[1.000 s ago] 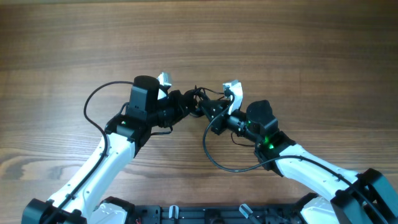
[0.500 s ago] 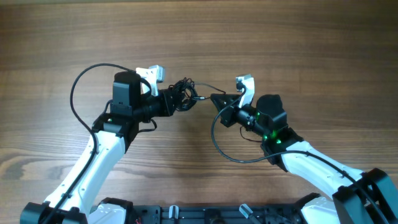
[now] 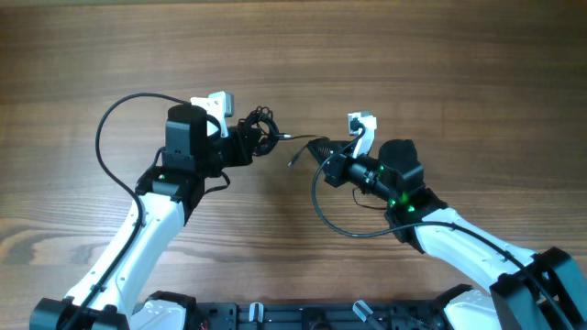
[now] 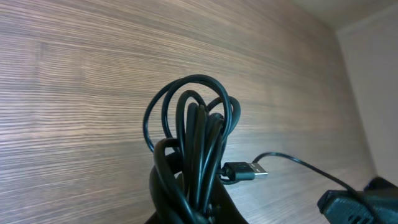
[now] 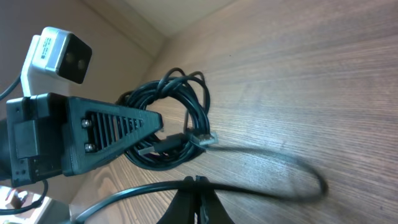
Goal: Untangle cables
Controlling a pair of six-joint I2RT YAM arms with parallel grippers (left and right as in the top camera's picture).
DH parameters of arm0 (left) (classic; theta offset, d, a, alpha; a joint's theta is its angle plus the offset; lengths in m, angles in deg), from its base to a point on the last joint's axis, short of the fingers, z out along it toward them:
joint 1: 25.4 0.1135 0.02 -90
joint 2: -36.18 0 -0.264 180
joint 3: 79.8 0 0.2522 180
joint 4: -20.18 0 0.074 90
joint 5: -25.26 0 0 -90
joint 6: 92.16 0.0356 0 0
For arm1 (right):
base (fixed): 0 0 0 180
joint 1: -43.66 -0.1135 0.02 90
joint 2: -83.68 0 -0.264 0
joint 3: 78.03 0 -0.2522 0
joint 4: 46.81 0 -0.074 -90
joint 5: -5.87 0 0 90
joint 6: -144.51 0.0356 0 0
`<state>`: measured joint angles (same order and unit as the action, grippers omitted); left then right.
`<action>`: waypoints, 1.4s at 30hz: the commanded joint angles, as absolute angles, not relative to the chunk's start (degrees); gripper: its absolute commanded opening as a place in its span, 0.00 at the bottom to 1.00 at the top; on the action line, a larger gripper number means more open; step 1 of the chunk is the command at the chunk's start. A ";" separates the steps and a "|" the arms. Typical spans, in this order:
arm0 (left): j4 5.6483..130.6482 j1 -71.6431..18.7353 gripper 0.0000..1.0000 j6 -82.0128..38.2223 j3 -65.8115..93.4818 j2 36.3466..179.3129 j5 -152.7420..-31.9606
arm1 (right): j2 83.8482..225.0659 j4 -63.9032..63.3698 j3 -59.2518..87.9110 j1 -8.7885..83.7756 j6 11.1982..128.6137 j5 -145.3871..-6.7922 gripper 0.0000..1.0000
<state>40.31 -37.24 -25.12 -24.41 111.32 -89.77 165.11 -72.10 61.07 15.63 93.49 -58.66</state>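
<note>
Overhead, left pincer [image 3: 246, 145] clamps coiled black cables [image 3: 260, 126]

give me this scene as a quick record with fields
surface: wooden table
left gripper: shut on cables
right gripper: shut on one thin strand
cables: black coiled bundle, one strand running out toward the right gripper
usb plug: sticking out beside the bundle
task state: bundle not yet untangled

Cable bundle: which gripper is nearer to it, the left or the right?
Left. The left gripper is shut on the bundle itself. The right gripper stands apart from it, shut on one strand that runs out of the bundle.
</note>
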 commanded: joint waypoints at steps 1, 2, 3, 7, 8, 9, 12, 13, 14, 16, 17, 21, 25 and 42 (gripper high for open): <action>39.92 -37.28 0.04 -23.81 -23.72 111.21 -99.85 | 164.89 -77.26 60.68 15.56 94.01 -54.86 0.05; 39.90 -37.28 0.04 -21.14 -23.72 111.21 -102.47 | 164.89 -77.76 60.66 15.56 95.72 -55.60 0.05; 39.90 -37.28 0.04 -20.53 -23.72 111.21 -102.89 | 164.89 -77.24 60.66 15.56 95.94 -56.32 0.05; 39.94 -37.28 0.04 -21.03 -23.72 111.21 -102.80 | 164.89 -72.76 60.66 15.56 90.82 -62.11 0.22; 39.94 -37.28 0.04 -22.58 -23.72 111.21 -101.82 | 164.89 -72.82 60.66 15.56 92.68 -61.65 0.40; 39.94 -37.28 0.04 -24.99 -23.72 111.21 -99.61 | 164.89 -71.97 60.66 15.56 95.39 -60.91 0.59; 39.94 -37.26 0.04 -33.97 -23.72 111.21 -88.44 | 164.89 -63.55 60.68 15.56 104.53 -58.16 1.00; 40.16 -37.28 0.04 -41.21 -23.72 111.21 -80.70 | 164.89 -59.60 60.68 15.58 107.48 -57.70 1.00; 40.20 -37.28 0.04 -44.33 -23.72 111.21 -78.38 | 164.87 -57.56 60.68 15.63 109.03 -57.74 1.00; 40.88 -37.28 0.04 -49.73 -23.72 111.21 -75.37 | 164.87 -55.66 60.68 15.69 116.33 -60.82 1.00; 41.60 -37.26 0.04 -50.87 -23.72 111.21 -74.28 | 164.89 -55.99 60.68 15.82 120.90 -62.75 1.00; 45.12 -37.28 0.04 -51.87 -23.72 111.21 -72.53 | 164.89 -57.91 60.68 16.24 122.19 -70.90 1.00; 40.75 -36.96 0.04 -37.21 -23.72 111.21 -81.97 | 164.89 -59.79 60.68 17.53 91.65 -61.48 1.00; 37.93 -34.49 0.07 -34.10 -23.72 111.18 -103.91 | 178.47 -59.34 60.68 33.18 71.15 -19.10 0.50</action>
<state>38.22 -34.75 -34.15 -24.41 111.32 -102.34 177.81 -60.19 60.72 33.20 72.38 -22.99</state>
